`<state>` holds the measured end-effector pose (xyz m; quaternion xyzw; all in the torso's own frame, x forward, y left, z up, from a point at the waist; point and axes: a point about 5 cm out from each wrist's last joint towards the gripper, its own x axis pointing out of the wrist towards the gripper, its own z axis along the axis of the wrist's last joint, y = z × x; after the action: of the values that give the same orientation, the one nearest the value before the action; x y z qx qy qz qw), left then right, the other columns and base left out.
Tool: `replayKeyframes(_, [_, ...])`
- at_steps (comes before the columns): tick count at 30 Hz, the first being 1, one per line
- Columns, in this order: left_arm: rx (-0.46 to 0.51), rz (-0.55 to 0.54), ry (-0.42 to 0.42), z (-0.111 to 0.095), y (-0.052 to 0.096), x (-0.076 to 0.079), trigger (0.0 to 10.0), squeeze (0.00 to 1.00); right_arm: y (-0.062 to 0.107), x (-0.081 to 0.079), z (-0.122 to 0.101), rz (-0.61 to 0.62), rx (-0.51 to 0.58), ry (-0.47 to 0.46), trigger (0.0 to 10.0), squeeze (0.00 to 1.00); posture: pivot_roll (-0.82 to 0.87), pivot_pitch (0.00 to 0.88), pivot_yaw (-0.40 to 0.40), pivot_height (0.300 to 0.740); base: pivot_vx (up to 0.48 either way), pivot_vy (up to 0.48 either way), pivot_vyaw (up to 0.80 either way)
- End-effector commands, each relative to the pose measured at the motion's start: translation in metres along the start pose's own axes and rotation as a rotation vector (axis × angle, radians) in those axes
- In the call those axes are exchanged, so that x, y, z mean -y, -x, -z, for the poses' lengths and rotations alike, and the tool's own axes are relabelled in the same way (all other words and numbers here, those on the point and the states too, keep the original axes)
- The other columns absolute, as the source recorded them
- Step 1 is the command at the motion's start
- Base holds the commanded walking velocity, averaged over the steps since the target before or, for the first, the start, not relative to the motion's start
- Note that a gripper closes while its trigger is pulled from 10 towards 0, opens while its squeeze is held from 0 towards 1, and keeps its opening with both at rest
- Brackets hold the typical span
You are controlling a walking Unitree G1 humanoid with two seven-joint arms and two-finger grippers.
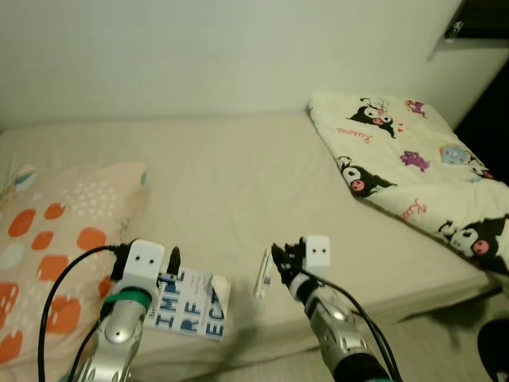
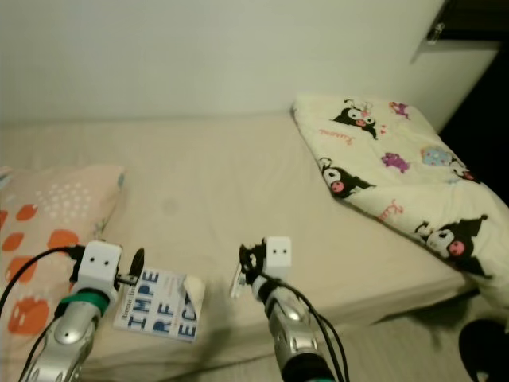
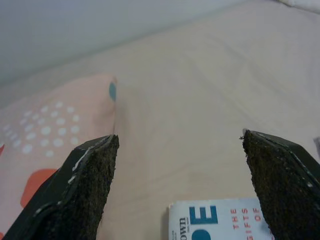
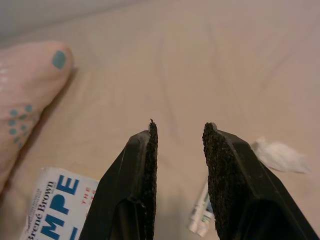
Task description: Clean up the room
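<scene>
My left gripper [image 3: 180, 165] hangs wide open over the book [image 1: 191, 313] at the bed's [image 1: 238, 183] near edge. I'd lower squarely across its spine. Right gripper [image 4: 180, 150], part-open and empty, hovers by the tube [image 1: 263, 274].

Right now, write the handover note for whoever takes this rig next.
Left gripper: open wide, empty, hovering over the near edge of the bed just above the book.
Right gripper: fingers slightly apart, holding nothing, poised above the small white wrapper.
Things: the book lies flat near the bed's front edge, beside the spotted pillow. A crumpled tissue lies by the wrapper. The cartoon-print blanket is bunched on the bed's right side.
Done: nothing picked up yet.
Left: grasp and remove the book, wrapper and tissue; probably straighten the blanket.
</scene>
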<state>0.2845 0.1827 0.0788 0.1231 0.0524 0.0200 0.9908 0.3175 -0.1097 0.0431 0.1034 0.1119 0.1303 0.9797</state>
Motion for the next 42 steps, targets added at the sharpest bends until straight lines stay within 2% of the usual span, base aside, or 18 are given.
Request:
replayKeyframes(1, [-0.089,-0.016,0.035,0.019,-0.001,-0.001,10.0,0.0,0.007,0.007,0.018,0.044,-0.085,0.0,10.0,0.0,0.05,0.0,-0.043,0.74,0.0,0.0,0.0])
replayKeyframes(8, [-0.122,0.018,0.042,0.02,-0.015,0.003,10.0,0.0,0.018,0.022,0.035,0.142,-0.154,-0.016,10.0,0.0,0.04,0.0,-0.011,0.74,0.0,0.0,0.0])
replayKeyframes(14, [-0.148,0.051,0.046,0.024,-0.016,0.007,10.0,0.0,0.024,0.029,0.045,0.211,-0.198,-0.014,10.0,0.0,0.03,0.0,0.026,0.74,0.0,0.0,0.0])
replayKeyframes(17, [-0.177,0.079,-0.004,0.032,-0.014,0.011,10.0,0.0,0.032,0.034,0.054,0.295,-0.224,0.008,10.0,0.0,0.04,0.0,0.08,0.74,0.0,0.0,0.0])
replayKeyframes(19, [-0.174,0.118,-0.082,0.032,-0.013,0.011,10.0,0.0,0.036,0.034,0.06,0.341,-0.232,0.0,10.0,0.0,0.07,0.0,0.133,0.74,0.0,0.0,0.0])
replayKeyframes(22, [-0.168,0.131,-0.108,0.031,-0.014,0.01,10.0,0.0,0.036,0.034,0.062,0.348,-0.235,-0.008,10.0,0.0,0.07,0.0,0.133,0.74,0.0,0.0,0.0])
replayKeyframes(23, [-0.159,0.135,-0.125,0.027,-0.016,0.008,10.0,0.0,0.036,0.031,0.063,0.345,-0.235,-0.006,10.0,0.0,0.1,0.0,0.208,0.74,0.0,0.0,0.0])
replayKeyframes(25, [-0.151,0.144,-0.147,0.023,-0.018,0.006,10.0,0.0,0.035,0.03,0.063,0.343,-0.233,0.006,10.0,0.0,0.1,0.0,0.208,0.74,0.0,0.0,0.0])
replayKeyframes(26, [-0.128,0.173,-0.191,0.016,-0.021,0.007,10.0,0.0,0.035,0.03,0.062,0.339,-0.232,0.023,10.0,0.0,0.13,0.0,0.25,0.74,0.0,0.0,0.0])
replayKeyframes(27, [-0.128,0.173,-0.191,0.016,-0.021,0.007,10.0,0.0,0.035,0.03,0.062,0.339,-0.232,0.023,10.0,0.0,0.13,0.0,0.25,0.74,0.0,0.0,0.0])
replayKeyframes(30, [-0.068,0.25,-0.276,0.002,-0.026,0.016,10.0,0.0,0.038,0.035,0.059,0.353,-0.199,0.035,10.0,0.0,0.11,0.0,0.254,0.74,0.0,0.0,0.0])
replayKeyframes(34, [-0.057,0.268,-0.246,0.002,-0.026,0.021,10.0,0.0,0.042,0.04,0.059,0.387,-0.173,-0.002,10.0,0.0,0.07,0.0,0.239,0.74,0.0,0.0,0.0])
replayKeyframes(36, [-0.1,0.249,-0.158,0.016,-0.024,0.025,10.0,0.0,0.046,0.043,0.062,0.41,-0.164,-0.05,10.0,0.0,0.03,0.0,0.201,0.74,0.0,0.0,0.0])
replayKeyframes(37, [-0.144,0.231,-0.106,0.029,-0.021,0.027,10.0,0.0,0.048,0.043,0.065,0.421,-0.17,-0.075,10.0,0.0,0.0,0.0,0.214,0.74,0.0,0.0,0.0])
replayKeyframes(38, [-0.144,0.231,-0.106,0.029,-0.021,0.027,10.0,0.0,0.048,0.043,0.065,0.421,-0.17,-0.075,10.0,0.0,0.0,0.0,0.214,0.74,0.0,0.0,0.0])
replayKeyframes(39, [-0.241,0.265,-0.058,0.047,-0.016,0.031,10.0,0.0,0.051,0.043,0.07,0.437,-0.188,-0.083,10.0,0.0,-0.02,0.0,0.189,0.74,0.0,0.0,0.0])
replayKeyframes(40, [-0.241,0.265,-0.058,0.047,-0.016,0.031,10.0,0.0,0.051,0.043,0.07,0.437,-0.188,-0.083,10.0,0.0,-0.02,0.0,0.189,0.74,0.0,0.0,0.0])
replayKeyframes(42, [-0.364,0.28,-0.073,0.077,-0.002,0.036,10.0,0.0,0.058,0.044,0.084,0.443,-0.29,-0.052,10.0,0.0,-0.03,0.0,0.151,0.74,0.0,0.0,0.0])
